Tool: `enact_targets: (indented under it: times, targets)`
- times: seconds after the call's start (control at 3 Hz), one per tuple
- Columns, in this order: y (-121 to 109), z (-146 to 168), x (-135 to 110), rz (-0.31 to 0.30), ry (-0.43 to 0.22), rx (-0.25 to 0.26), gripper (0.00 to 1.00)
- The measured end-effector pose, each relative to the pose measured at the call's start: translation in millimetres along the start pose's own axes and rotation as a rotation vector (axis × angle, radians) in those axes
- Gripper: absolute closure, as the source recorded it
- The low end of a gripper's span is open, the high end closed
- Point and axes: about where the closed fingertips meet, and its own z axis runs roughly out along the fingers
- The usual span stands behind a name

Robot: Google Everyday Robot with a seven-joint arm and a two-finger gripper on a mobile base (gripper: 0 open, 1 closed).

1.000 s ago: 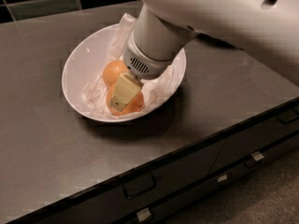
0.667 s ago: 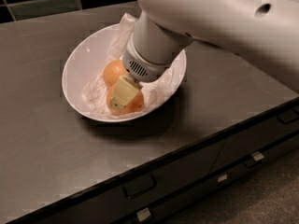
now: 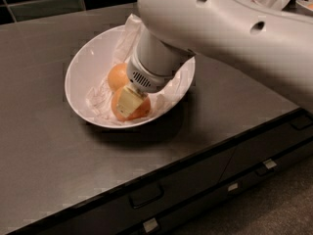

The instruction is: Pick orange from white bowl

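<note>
1. Two-finger gripper (image 3: 129,101) at the end of the bulky white robot arm (image 3: 220,33), down inside the large glossy white oval bowl (image 3: 78,67) and set against the near upper face of the deeper reddish-orange round orange (image 3: 145,110); jaw state: cannot tell, apart or clamped on the fruit, the far side hidden
2. Orange low in the bowl's near half, on crumpled white paper (image 3: 128,33), touching or just beside the paler, yellower orange (image 3: 116,75) behind it
3. Centre the grip across the widest part of the fruit; close firmly enough for a smooth skin likely to roll, yet without bruising
4. Lift straight up, slowly; watch for paper snagging and rising with the fruit, for a nudge to the paler orange, for a tip of the bowl's rim
5. Bowl on a flat dark grey countertop (image 3: 44,155), back from the front edge; probably little friction under glossy ware, so avoid sideways drag
6. Below the edge, dark drawer fronts (image 3: 205,173); behind the counter, a dark tiled wall (image 3: 44,6)
</note>
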Motion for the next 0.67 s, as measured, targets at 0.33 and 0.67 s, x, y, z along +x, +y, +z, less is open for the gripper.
enact_targets:
  times: [0.33, 0.67]
  targets:
    - [-0.7, 7.2, -1.1, 0.019, -0.006, 0.018, 0.31]
    - [-0.2, 9.6, -1.5, 0.021, -0.005, 0.015, 0.29]
